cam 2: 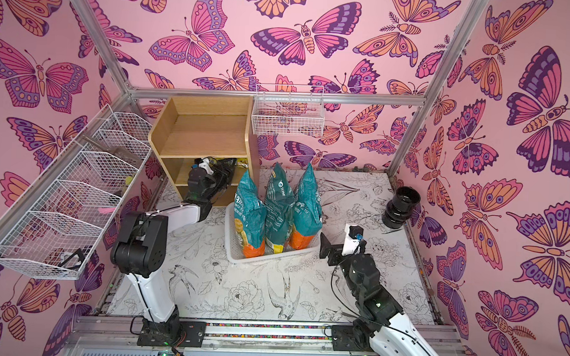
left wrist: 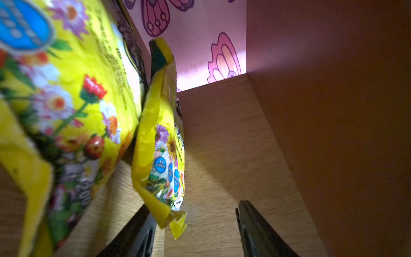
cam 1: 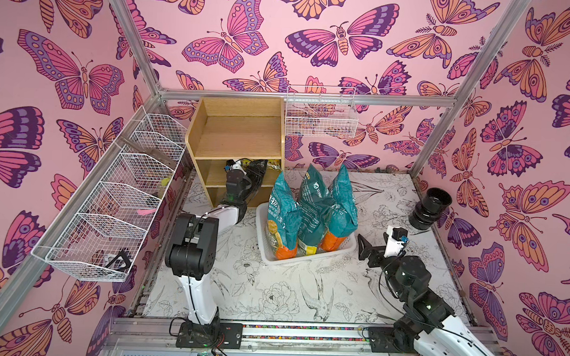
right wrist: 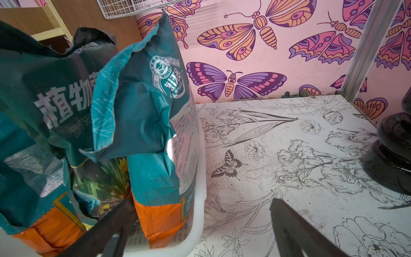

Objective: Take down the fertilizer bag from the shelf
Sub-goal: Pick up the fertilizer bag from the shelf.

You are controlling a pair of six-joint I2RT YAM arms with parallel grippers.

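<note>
Blurred, edge-cropped nearer fertilizer bag (left wrist: 55, 100)

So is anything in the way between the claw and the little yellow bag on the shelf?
Nothing visible blocks it. The left claw is open inside the shelf, and a corner of the smaller yellow bag sits between its jaws. A bigger yellow bag stands right beside it, not in between.

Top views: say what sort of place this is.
Probably a staged garden-supply corner inside a robot test cell: teal bags stand in a white basket, flower-printed yellow bags sit in the wooden shelf, aluminium framing holds butterfly-papered walls.
</note>
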